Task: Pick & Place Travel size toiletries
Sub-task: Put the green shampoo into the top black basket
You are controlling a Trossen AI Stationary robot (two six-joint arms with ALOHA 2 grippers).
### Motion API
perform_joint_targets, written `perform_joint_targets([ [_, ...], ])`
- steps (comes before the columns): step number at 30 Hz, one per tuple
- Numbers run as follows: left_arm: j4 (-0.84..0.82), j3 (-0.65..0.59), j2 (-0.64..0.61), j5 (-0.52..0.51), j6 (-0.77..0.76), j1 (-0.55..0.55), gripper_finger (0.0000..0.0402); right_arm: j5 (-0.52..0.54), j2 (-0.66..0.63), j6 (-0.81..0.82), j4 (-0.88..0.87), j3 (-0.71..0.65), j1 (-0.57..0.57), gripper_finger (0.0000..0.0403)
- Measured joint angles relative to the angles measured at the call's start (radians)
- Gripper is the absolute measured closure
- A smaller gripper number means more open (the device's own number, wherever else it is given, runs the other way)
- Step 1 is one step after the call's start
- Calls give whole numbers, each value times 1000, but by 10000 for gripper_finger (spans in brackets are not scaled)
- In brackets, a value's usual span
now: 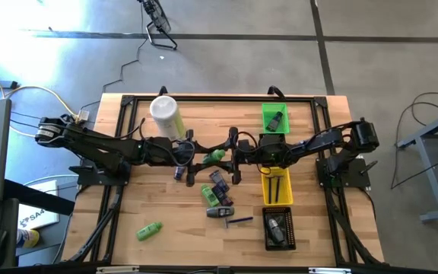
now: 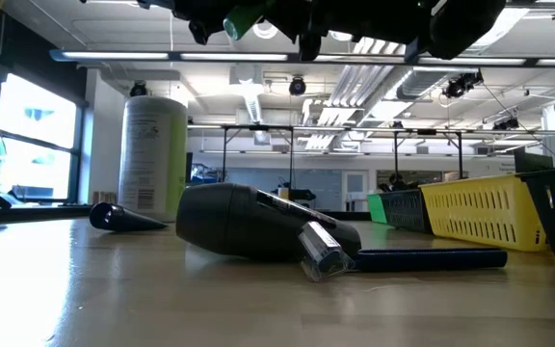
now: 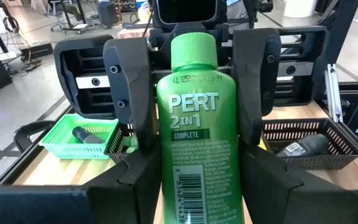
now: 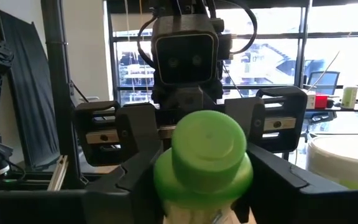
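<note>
A wide workshop with ceiling lights and glass partitions stretches behind the wooden tabletop (image 1: 166, 228). Both arms meet above the middle of it, just beside the tall pale-green canister (image 1: 166, 115). Between them hangs a bright green mini bottle (image 1: 214, 156), tilted with its base low toward the left arm and its cap raised toward the right arm.

The left claw (image 3: 194, 186) is clenched on the bottle's body, label facing the wrist. The right claw (image 4: 204, 186) faces it from the cap end, its fingers (image 4: 135, 171) standing on either side of the green cap (image 4: 208, 144); whether they already press on it or only bracket it I cannot tell. This looks like a hand-over from left arm to right.

The coming move turns on that shared axis: the bottle slants up toward the right claw, so the right arm is the nearer taker, and any pull should run along the bottle's length.

Beyond the right arm from the canister lie the yellow bin (image 1: 276, 185) and black bin (image 1: 278, 229); the green bin is on the canister's side. More toiletries (image 1: 219, 199) lie loose beneath the claws, and another green bottle (image 1: 149, 230) lies well apart near the tabletop's front edge. Open room is ample above.
</note>
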Motion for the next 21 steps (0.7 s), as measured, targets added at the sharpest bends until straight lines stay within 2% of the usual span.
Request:
perform_joint_targets([
  [7,-2,0,0,-2,1,0,227,0,0,0,-3,0,0,244],
  [15,-3,0,0,-2,3,0,227,21,0,0,-4,0,1,231],
  [21,-17,0,0,-3,4,0,227,21,0,0,-9,0,1,248],
])
